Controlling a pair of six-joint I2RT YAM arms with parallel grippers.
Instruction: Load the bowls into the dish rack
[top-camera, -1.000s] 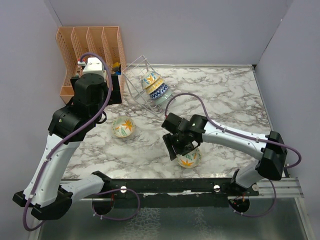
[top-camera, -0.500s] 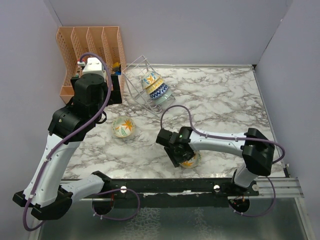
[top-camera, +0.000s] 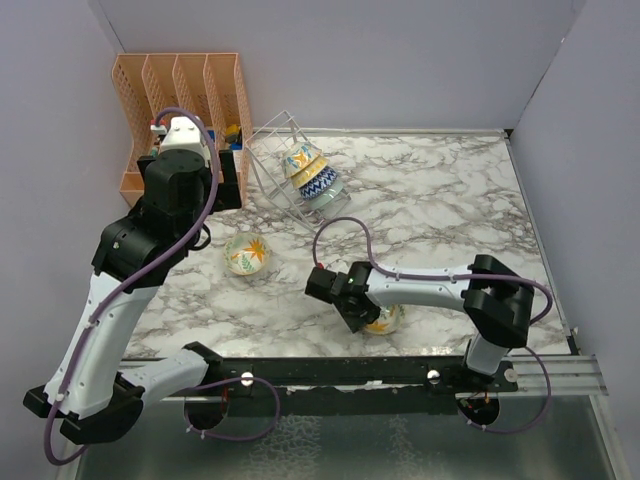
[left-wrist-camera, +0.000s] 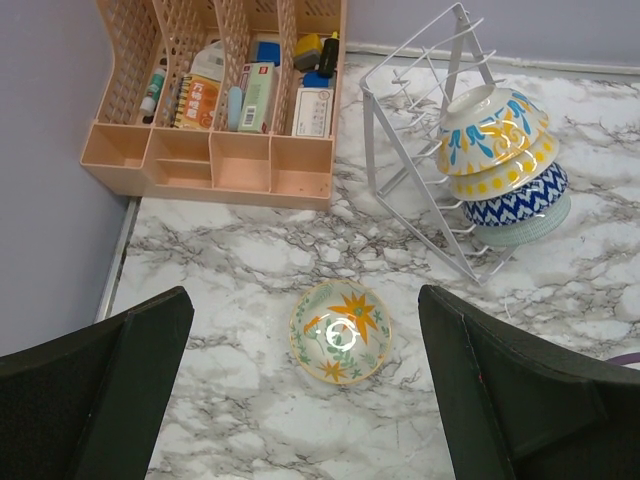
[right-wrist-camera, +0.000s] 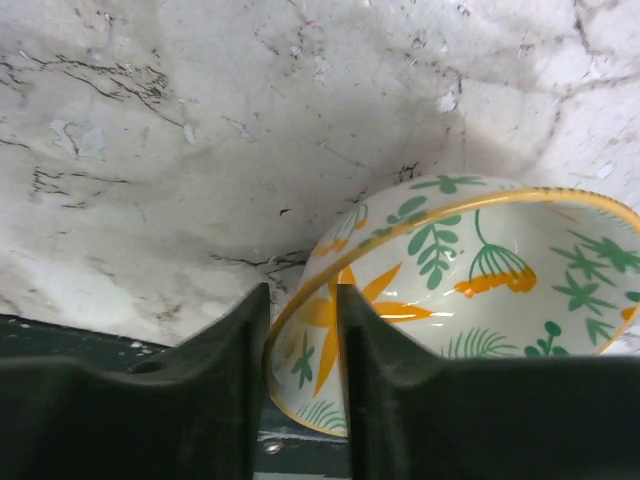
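Right wrist view shows the right pincer narrowed onto the rim of a leaf-print bowl on the table, well apart from the dish rack on its near side. The left pincer gapes wide above a flower-print bowl nearer the rack, which holds four bowls.

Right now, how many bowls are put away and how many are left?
Done: four bowls sit stacked in the wire dish rack. In hand: the right arm has its jaws closed on the rim of the leaf-print bowl. Left: that bowl, plus the flower bowl lying on the marble table below the left arm, whose jaws are open. So four done, two to go.
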